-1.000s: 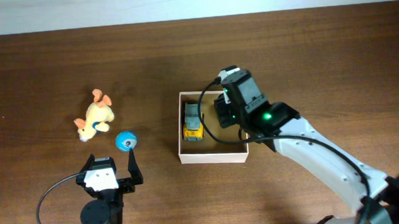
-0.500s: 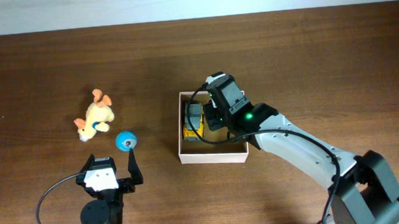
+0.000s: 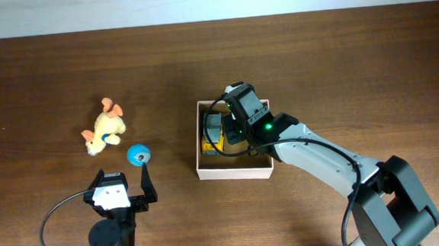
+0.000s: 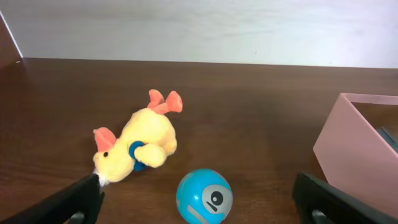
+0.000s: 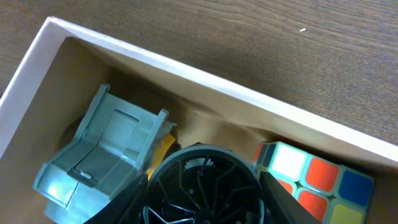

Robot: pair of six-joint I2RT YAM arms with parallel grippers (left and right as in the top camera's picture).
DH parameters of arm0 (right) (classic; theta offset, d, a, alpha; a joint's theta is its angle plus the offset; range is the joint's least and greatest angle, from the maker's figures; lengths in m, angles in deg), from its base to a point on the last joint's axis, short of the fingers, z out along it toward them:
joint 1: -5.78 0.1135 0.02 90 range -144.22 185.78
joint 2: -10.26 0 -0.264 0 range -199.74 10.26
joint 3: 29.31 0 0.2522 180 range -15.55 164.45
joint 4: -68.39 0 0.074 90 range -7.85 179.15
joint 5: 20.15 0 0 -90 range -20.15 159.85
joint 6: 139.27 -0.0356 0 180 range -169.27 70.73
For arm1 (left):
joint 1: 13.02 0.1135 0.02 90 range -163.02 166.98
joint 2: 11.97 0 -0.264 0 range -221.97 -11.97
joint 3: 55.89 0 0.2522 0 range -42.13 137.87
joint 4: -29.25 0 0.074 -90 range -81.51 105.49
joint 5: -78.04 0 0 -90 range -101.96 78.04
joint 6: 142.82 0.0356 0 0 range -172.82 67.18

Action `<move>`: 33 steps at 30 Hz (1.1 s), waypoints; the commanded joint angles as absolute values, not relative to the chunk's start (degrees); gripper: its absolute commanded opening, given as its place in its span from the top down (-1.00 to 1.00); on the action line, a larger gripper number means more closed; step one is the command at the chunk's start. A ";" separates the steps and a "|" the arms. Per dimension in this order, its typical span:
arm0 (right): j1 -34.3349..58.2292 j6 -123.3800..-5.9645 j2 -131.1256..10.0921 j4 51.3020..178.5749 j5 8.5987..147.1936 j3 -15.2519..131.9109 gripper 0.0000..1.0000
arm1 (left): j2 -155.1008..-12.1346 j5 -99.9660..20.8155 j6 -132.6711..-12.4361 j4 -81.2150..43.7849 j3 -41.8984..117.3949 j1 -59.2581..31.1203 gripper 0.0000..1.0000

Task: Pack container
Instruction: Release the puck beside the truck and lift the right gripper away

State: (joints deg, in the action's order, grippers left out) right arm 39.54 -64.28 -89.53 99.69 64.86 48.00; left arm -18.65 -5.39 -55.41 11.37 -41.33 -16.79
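The container (image 3: 234,173) is a square white-walled box with a tan inside, right of centre. It also shows in the right wrist view (image 5: 186,68) and at the right edge of the left wrist view (image 4: 348,143). In it lie a grey and yellow toy truck (image 3: 213,132) (image 5: 99,155) and a colour cube (image 5: 317,174). My right gripper (image 3: 239,125) (image 5: 205,202) reaches into the box, shut on a black round wheel-like toy (image 5: 202,180). My left gripper (image 3: 124,191) (image 4: 200,216) is open and empty, just in front of a blue ball (image 3: 138,154) (image 4: 204,196).
A yellow plush duck (image 3: 104,128) (image 4: 134,146) lies on the brown table left of the ball. A pale wall runs along the table's far edge.
My right gripper has moved left, deeper over the box toward the truck, with the black toy in it. The left arm, ball and duck have not moved.
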 commanded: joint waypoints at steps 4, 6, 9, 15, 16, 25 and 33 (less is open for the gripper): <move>40.00 -64.72 -90.54 97.70 64.95 49.14 0.12 | -18.28 -5.74 -54.34 11.33 -41.59 -16.59 -0.99; 40.00 -64.72 -90.54 97.16 64.92 49.14 0.11 | -18.28 -5.74 -54.36 11.33 -41.59 -16.59 -0.98; 40.00 -64.72 -90.54 96.59 64.92 49.14 0.12 | -18.28 -5.76 -54.36 11.33 -41.59 -16.59 -0.99; 40.00 -64.72 -90.54 96.48 64.92 49.14 -0.05 | -18.28 -5.76 -54.36 11.33 -41.59 -16.59 -0.98; 40.00 -64.72 -90.54 96.48 64.92 49.14 -0.05 | -18.28 -5.76 -54.34 11.33 -41.59 -16.59 -0.99; 40.00 -64.72 -90.54 96.50 64.92 49.14 -0.08 | -18.28 -5.76 -54.34 11.33 -41.59 -16.59 -0.99; 40.00 -64.54 -89.88 97.79 64.95 50.56 -0.08 | -18.28 -5.76 -54.34 11.33 -41.59 -16.59 -0.99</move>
State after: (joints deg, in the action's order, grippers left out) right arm 39.54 -64.30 -89.79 97.00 64.86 48.13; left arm -18.65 -5.39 -55.43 11.37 -41.33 -16.79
